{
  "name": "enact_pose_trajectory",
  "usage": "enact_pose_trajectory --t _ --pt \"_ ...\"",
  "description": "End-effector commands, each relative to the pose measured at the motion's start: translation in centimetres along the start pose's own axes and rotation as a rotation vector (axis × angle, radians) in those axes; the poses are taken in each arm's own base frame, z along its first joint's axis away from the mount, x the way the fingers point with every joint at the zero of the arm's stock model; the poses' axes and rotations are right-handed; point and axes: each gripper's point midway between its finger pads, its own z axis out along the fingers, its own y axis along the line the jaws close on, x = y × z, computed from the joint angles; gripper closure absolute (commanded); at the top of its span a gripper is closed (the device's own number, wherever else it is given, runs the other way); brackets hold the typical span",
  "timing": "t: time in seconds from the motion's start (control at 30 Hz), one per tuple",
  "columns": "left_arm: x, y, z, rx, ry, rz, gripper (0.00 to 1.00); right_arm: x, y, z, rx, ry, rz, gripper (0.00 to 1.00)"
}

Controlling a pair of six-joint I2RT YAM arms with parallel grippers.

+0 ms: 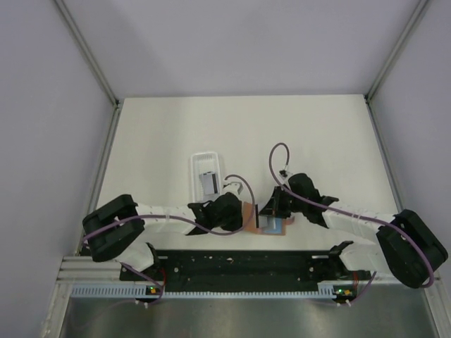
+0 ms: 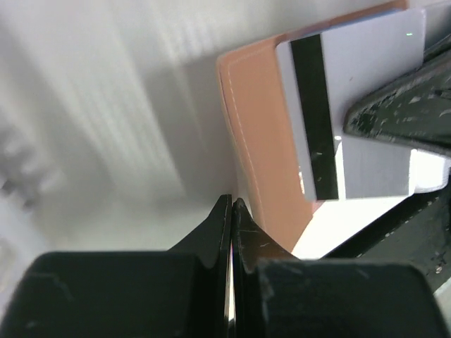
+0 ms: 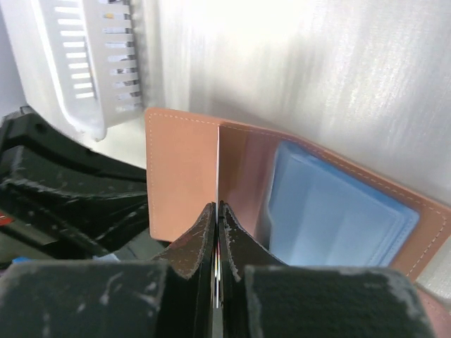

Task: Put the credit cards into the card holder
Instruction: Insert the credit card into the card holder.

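Note:
The card holder (image 1: 266, 227) lies open near the table's front edge, orange-brown with a pale blue inside (image 3: 331, 218). My right gripper (image 3: 218, 205) is shut on a credit card (image 3: 239, 176), holding it on edge over the holder's left half. In the left wrist view that card (image 2: 366, 77) shows its dark stripe against the orange flap (image 2: 257, 120). My left gripper (image 2: 232, 201) is shut with nothing seen between its fingers. Its tips sit at the holder's left edge. Another credit card (image 1: 207, 183) lies in the white tray.
A white slotted plastic tray (image 1: 198, 163) stands just behind the left gripper (image 1: 242, 213), close to the card holder. The right gripper (image 1: 266, 213) and the left one are a few centimetres apart. A black rail (image 1: 239, 266) runs along the near edge.

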Motion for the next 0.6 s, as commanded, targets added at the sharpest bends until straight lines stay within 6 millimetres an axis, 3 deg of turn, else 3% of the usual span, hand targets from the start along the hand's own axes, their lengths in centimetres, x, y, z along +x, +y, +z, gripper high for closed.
enact_pose_trajectory --t 0.0,0.13,0.27,0.33,0.43,0.57 --pt "1.7 4.1 -2.8 -0.167 0.049 0.033 1.00 -0.7 -0.1 0.9 0.029 -0.035 -0.032 1.00" --pt "-0.4 3.3 -5.6 -0.171 -0.020 0.043 1.00 -0.5 -0.9 1.3 0.074 -0.025 -0.034 1.00" --pt "-2.8 1.1 -7.2 -0.097 -0.098 0.062 1.00 -0.5 -1.0 1.4 0.078 -0.024 -0.039 1.00" --pt "-4.0 -1.2 -7.0 0.012 -0.150 0.084 1.00 -0.5 -0.8 1.4 0.068 -0.022 -0.042 1.00" --pt "-4.3 -4.1 -5.6 0.138 -0.163 0.112 1.00 -0.6 -0.6 1.2 0.066 -0.022 -0.044 1.00" --pt "-4.3 -5.6 -3.2 0.140 -0.151 0.133 1.00 -0.7 -0.5 1.0 0.068 -0.026 -0.048 1.00"
